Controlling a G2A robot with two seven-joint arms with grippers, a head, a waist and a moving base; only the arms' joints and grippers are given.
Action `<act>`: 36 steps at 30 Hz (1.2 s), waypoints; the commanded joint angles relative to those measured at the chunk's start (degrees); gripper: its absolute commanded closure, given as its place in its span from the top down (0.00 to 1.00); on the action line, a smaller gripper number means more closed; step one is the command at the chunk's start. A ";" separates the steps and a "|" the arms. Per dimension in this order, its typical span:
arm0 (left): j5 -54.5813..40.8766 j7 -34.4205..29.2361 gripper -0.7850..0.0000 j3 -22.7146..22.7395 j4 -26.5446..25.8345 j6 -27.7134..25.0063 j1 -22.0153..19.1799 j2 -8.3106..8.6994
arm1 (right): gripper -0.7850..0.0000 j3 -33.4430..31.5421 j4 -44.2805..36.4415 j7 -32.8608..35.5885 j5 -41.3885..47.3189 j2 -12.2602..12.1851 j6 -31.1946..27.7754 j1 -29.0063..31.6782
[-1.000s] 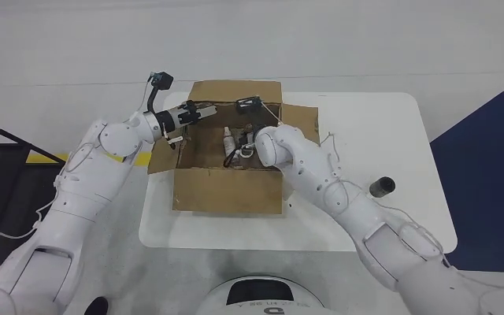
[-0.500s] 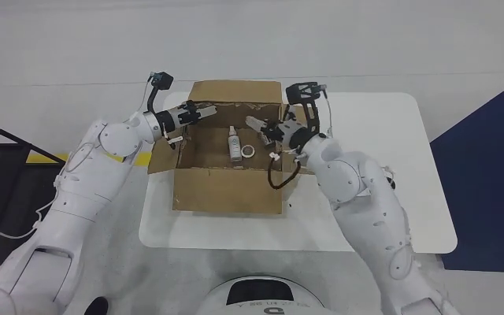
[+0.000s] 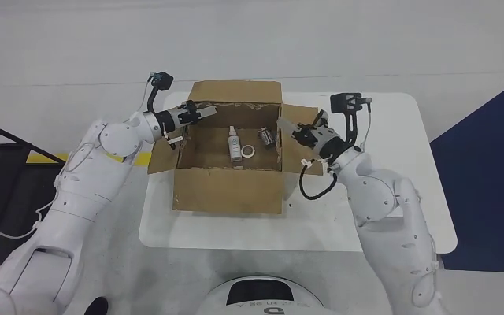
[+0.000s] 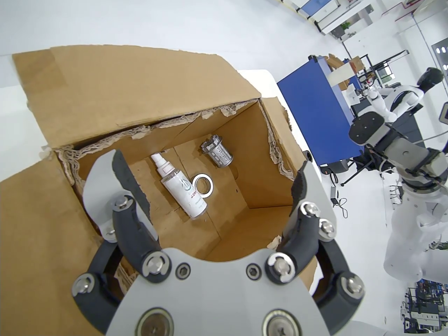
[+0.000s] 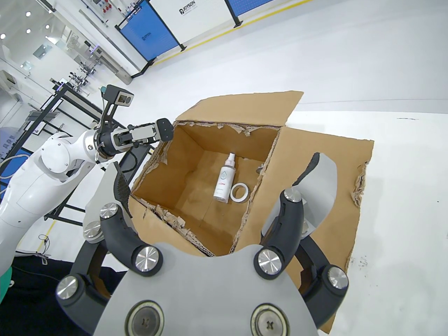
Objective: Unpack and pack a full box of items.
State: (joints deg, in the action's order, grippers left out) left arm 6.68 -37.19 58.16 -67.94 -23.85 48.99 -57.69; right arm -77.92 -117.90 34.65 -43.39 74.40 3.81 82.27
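Bottle [image 3: 234, 144], ring [image 3: 248, 151], cylinder [image 3: 266, 138] seen on floor of box [image 3: 228, 197]. Left gripper [image 3: 213, 110] held at left rim, right gripper [image 3: 288, 129] over right flap; both jaws spread, nothing held. Risk: flap or torn rim clipped on reach-in, box dragged; flat ring likely missed.

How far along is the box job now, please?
Done: the box is open, far from full. In hand: nothing; the left gripper and right gripper are open and empty at opposite sides. Left: the bottle, ring and metal part inside must come out, or more go in.
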 commanded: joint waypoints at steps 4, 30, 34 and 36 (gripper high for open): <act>0.00 0.00 1.00 0.00 0.00 0.00 0.00 0.00 | 1.00 -9.64 -1.76 -4.49 -1.27 -0.71 3.32 6.97; 0.00 0.00 1.00 0.00 0.00 0.00 0.00 0.00 | 1.00 -24.34 13.97 17.47 -21.70 -2.54 19.90 11.22; 0.00 0.00 1.00 0.00 0.00 0.00 0.00 0.00 | 1.00 -23.60 16.34 19.24 -22.96 -2.61 20.40 9.53; 0.00 0.00 1.00 0.00 0.00 0.00 0.00 0.00 | 1.00 -23.01 17.29 19.70 -24.11 -2.65 20.55 8.75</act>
State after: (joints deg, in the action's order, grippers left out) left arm 6.68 -37.19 58.16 -67.94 -23.85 48.99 -57.69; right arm -101.25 -101.10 54.16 -66.80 71.77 24.28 91.41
